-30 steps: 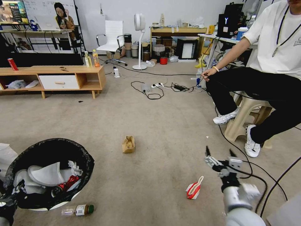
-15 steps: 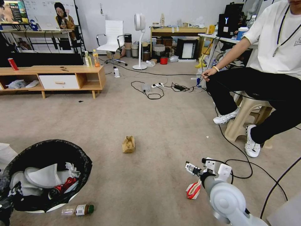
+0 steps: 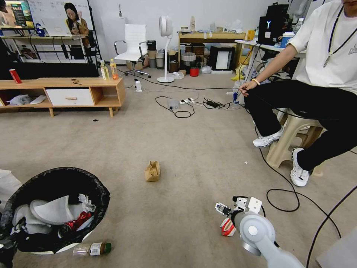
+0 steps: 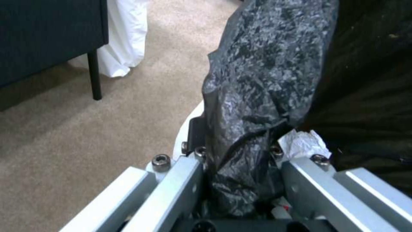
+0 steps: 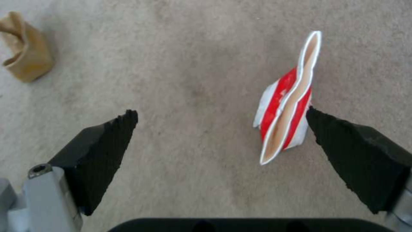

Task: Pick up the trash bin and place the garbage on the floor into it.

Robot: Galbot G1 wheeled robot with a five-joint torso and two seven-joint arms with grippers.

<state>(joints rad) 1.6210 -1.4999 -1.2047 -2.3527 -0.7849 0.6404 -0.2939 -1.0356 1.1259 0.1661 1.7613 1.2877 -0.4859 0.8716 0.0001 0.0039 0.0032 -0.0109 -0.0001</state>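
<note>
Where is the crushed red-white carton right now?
The carton lies on the floor at the robot's right in the head view, under the open right end effector, off-centre beside one fingertip.

This is a robotics lab dressed up as a living room. Beige carpet (image 3: 193,141) runs wall to wall. On the far left a low wooden TV bench (image 3: 63,93) carries bottles (image 3: 108,70) and a red can (image 3: 15,76), with a screen (image 3: 15,14) and whiteboard (image 3: 52,15) behind it. Along the far wall stand a white office chair (image 3: 133,46), a pedestal fan (image 3: 165,48), and a wooden shelf (image 3: 210,46) crowded with boxes and buckets. Cables and a power strip (image 3: 186,101) trail across the middle of the floor. On the right a person (image 3: 316,82) sits on a plastic stool (image 3: 293,137) beside a desk (image 3: 260,46) with computer gear.
</note>
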